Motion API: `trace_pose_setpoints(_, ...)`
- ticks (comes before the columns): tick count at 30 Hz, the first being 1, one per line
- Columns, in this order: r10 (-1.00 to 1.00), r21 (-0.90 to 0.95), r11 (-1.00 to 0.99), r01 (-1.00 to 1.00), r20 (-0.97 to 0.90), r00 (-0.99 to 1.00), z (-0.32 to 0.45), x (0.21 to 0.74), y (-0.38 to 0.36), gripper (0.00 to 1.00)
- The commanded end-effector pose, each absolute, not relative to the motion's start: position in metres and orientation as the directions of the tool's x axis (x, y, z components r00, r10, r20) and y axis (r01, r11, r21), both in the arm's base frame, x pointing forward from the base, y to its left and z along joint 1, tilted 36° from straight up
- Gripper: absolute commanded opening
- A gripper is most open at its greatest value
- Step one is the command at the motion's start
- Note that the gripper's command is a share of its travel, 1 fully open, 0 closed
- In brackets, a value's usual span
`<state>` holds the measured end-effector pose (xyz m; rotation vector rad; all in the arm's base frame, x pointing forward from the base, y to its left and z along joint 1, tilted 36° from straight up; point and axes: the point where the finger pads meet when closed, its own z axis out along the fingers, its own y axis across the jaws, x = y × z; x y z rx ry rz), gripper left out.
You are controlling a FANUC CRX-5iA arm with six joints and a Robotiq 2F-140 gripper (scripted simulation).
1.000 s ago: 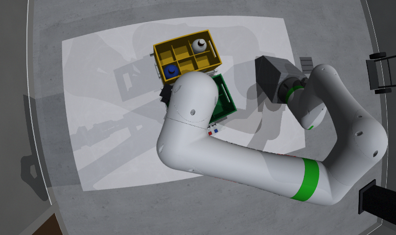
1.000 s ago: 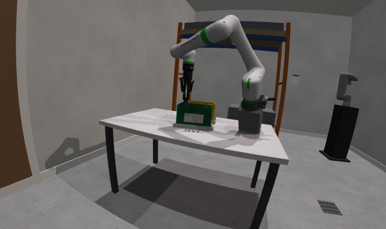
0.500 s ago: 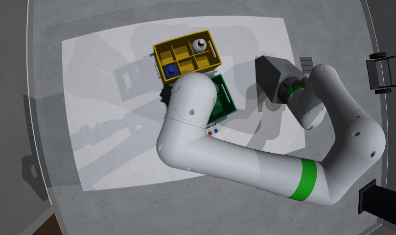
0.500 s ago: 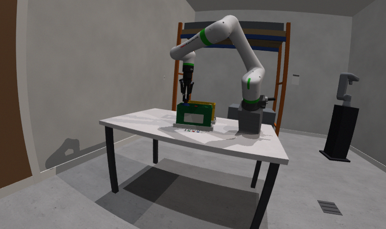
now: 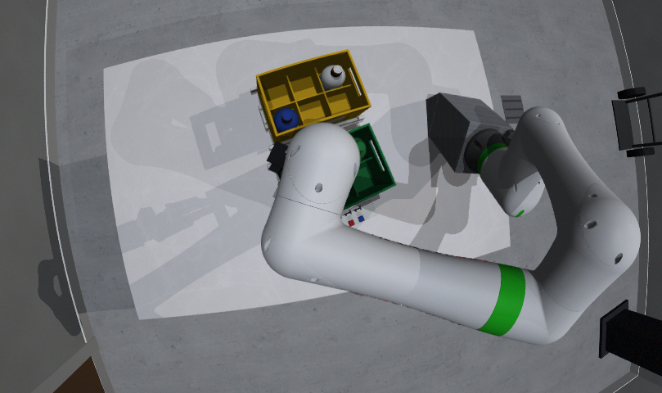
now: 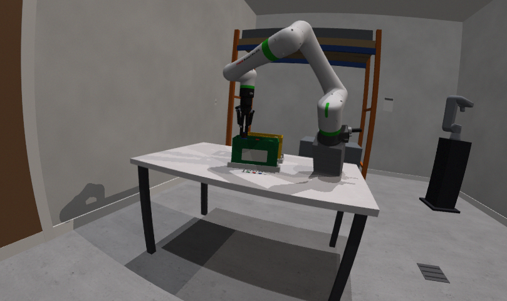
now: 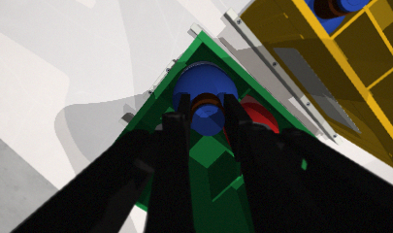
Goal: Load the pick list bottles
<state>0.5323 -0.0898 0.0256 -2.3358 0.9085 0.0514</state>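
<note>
With red and green bottles [image 5: 361, 147] already in the green crate [image 5: 390, 187] [image 6: 272, 152] [image 7: 203, 40], the gripper [image 6: 244, 135] [image 7: 207, 108], clamped on a blue bottle [image 7: 206, 82] low in its corner cell, seemingly has only release and withdrawal left, though the pick list's [image 5: 356, 217] [image 6: 254, 172] counts are unreadable.

No words or numerals can be read. A paper strip [image 5: 355, 223] [image 6: 257, 172], between the green crate [image 5: 391, 182] [image 6: 236, 150] and the tabletop's near long edge in the exterior view, shows 3 color squares: green, red and blue. Small dark marks sit by them, too fine to count. Red and black lettering [image 6: 247, 57] on the arm [image 5: 451, 277] [image 6: 282, 41], above the tabletop, is too small to read.
</note>
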Motion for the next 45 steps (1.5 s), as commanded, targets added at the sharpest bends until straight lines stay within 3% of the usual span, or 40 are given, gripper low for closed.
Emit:
trace_pose_setpoints(1,-0.598,-0.539,-0.568,-0.622,-0.248,0.762,0.026,0.533,-0.090,0.10)
trace_pose_setpoints(45,-0.598,-0.539,-0.568,-0.622,-0.248,0.762,0.007,0.537,-0.077,0.10)
